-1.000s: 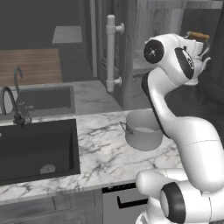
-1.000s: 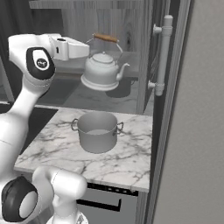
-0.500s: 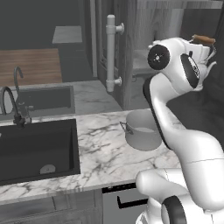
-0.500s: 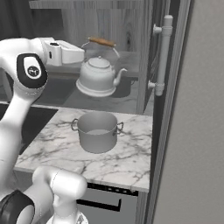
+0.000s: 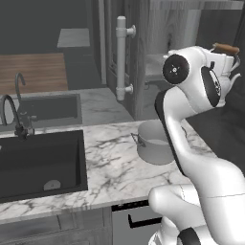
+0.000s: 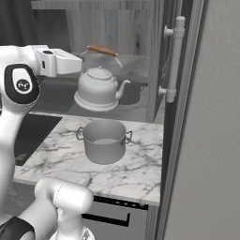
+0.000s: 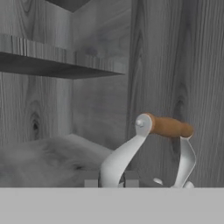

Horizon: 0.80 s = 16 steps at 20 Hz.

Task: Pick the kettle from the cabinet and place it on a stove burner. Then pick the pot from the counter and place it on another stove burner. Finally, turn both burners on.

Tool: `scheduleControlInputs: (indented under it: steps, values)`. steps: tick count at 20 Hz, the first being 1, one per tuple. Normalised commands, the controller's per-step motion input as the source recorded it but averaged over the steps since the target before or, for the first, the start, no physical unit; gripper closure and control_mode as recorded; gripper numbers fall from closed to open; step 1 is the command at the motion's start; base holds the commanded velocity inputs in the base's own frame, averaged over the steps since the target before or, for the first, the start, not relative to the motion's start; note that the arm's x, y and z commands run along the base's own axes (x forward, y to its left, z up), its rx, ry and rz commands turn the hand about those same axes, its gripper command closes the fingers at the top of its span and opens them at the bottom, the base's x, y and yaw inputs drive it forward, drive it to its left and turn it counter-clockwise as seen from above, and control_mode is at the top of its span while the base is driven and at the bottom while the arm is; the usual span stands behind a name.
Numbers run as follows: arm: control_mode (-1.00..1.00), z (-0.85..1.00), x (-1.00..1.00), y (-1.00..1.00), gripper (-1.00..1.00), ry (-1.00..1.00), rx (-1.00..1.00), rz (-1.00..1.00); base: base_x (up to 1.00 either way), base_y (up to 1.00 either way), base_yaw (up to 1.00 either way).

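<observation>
1. Clearly the kettle [image 6: 98, 89] hangs in the air in front of the open cabinet [image 5: 158, 52], at about 12 o'clock above the pot [image 6: 104, 140]; nothing supports it from below, so I judge it is carried toward the cooktop.
2. Its arched handle with the brown wooden piece [image 7: 168, 127] rises just past the gripper [image 7: 110, 180], whose fingers [image 7: 91, 179] are clenched on the base of the handle, so the load hangs under the hand.
3. The pot stands upright on the marble counter [image 6: 136, 173], not yet touched, because its turn comes second.
4. At 9 o'clock of the pot in the left base view lies the black sink [image 5: 38, 162] with its faucet [image 5: 14, 110].
5. The cabinet bar handle [image 6: 173, 58] stands at 2 o'clock of the kettle.
</observation>
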Motion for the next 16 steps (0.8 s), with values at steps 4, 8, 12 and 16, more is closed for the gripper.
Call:
scheduleControlInputs:
  steps: [4,8,12,16]
  values:
    - [-1.00,-0.12,-0.27,0.16,1.00,0.04,0.00,0.00,0.00,0.00,0.00]
    - [-1.00,-0.04,-0.07,0.15,1.00,0.00,0.00,0.00,0.00,0.00,0.00]
    - [-1.00,0.00,0.00,0.00,1.00,0.00,0.00,0.00,0.00,0.00,0.00]
    - [-1.00,0.00,-0.14,0.00,1.00,-0.01,0.00,0.00,0.00,0.00,0.00]
